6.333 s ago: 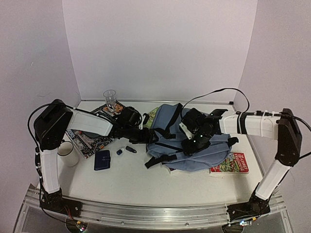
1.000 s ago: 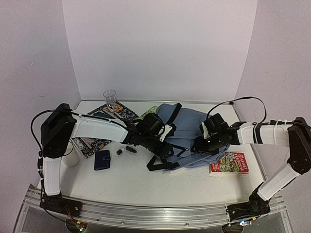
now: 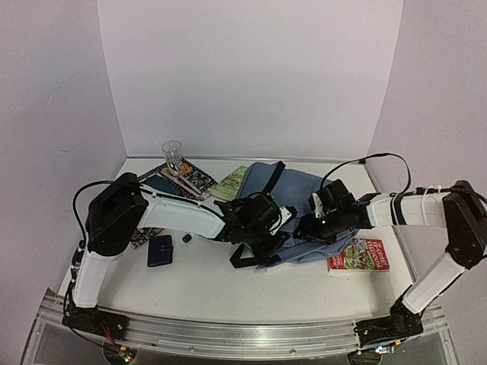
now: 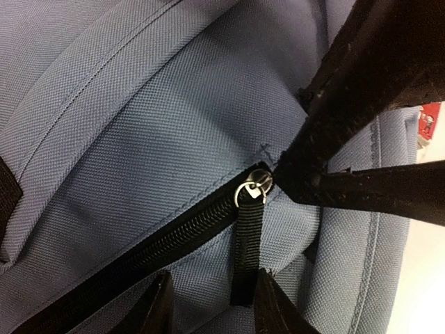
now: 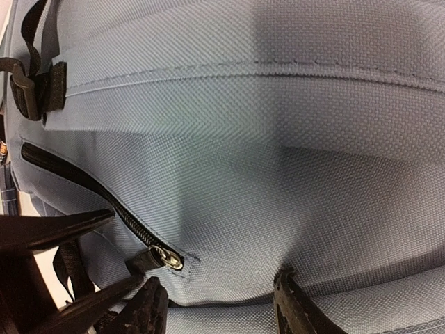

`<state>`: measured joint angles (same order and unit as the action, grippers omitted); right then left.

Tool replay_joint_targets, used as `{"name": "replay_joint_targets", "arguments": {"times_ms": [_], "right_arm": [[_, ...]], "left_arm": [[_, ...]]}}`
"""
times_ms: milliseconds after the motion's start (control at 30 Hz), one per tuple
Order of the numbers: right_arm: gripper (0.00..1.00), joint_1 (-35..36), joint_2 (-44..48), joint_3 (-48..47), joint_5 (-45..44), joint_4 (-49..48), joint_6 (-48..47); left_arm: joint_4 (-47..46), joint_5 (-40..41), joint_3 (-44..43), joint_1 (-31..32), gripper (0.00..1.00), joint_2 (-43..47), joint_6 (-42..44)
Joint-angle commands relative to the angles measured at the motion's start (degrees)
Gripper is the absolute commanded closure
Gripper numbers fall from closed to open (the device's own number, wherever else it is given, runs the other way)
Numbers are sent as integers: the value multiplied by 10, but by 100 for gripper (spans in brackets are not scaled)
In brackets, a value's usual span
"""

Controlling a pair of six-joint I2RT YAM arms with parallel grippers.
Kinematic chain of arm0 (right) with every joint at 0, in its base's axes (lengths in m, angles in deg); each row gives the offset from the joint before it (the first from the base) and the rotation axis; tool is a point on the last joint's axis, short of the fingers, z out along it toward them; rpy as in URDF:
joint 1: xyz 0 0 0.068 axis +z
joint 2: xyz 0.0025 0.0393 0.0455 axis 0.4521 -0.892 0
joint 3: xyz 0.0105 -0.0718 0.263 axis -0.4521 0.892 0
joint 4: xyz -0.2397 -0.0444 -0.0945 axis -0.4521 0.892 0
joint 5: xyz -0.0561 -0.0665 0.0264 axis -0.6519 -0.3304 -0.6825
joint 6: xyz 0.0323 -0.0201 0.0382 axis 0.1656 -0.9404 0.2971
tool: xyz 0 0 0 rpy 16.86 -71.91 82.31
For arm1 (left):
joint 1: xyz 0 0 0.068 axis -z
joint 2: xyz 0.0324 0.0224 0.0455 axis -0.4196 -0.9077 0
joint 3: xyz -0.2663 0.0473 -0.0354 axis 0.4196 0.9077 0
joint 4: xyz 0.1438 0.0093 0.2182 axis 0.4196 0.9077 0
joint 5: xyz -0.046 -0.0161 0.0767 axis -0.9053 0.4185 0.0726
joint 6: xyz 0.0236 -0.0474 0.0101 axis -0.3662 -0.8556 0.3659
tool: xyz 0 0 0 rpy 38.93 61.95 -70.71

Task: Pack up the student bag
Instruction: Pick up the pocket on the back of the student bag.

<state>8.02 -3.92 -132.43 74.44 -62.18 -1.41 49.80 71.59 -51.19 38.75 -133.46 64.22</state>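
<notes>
1. Left gripper (image 4: 215,296): the jaws are apart, with one finger on each side of the black pull strap (image 4: 245,257). The strap hangs from the metal ring (image 4: 250,191) of the zipper slider. Bare fabric shows between the strap and one finger, so nothing is clamped.
2. Right gripper (image 5: 219,296): the fingers stand apart against the bag's fabric, just beside the end of the zipper (image 5: 90,191). Whether a fold is pinched between them cannot be told.
3. Both grippers meet over the near side of the student bag (image 3: 300,190), almost tip to tip.
4. Student bag: grey-blue, lying flat on the tabletop (image 3: 198,285), right of centre. Black straps (image 3: 247,257) trail from its near-left edge.
5. Zipper: the teeth appear closed along the visible length, with the slider at the stitched end.
6. Surroundings:
   - A red book (image 3: 361,255) lies against the bag's near-right edge.
   - A green booklet (image 3: 230,182) lies at its far-left edge.
   - A dark blue case (image 3: 160,249) and a small blue item (image 3: 187,238) lie left of the bag.
   - A clear glass (image 3: 173,156) stands near the back wall, with a patterned magazine (image 3: 186,179) just in front of it.
</notes>
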Motion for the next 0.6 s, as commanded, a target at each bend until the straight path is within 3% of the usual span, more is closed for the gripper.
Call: {"name": "replay_joint_targets", "arguments": {"times_ms": [0,200,567], "right_arm": [[49,3,-16,8,29,25,11],[49,3,-15,13,18,25,11],[49,-4,-2,25,2,27,5]], "left_arm": [[-9,47,1,15,71,-25,14],[-13,37,12,15,99,-4,0],[-37,-16,53,4,100,61,-45]]}}
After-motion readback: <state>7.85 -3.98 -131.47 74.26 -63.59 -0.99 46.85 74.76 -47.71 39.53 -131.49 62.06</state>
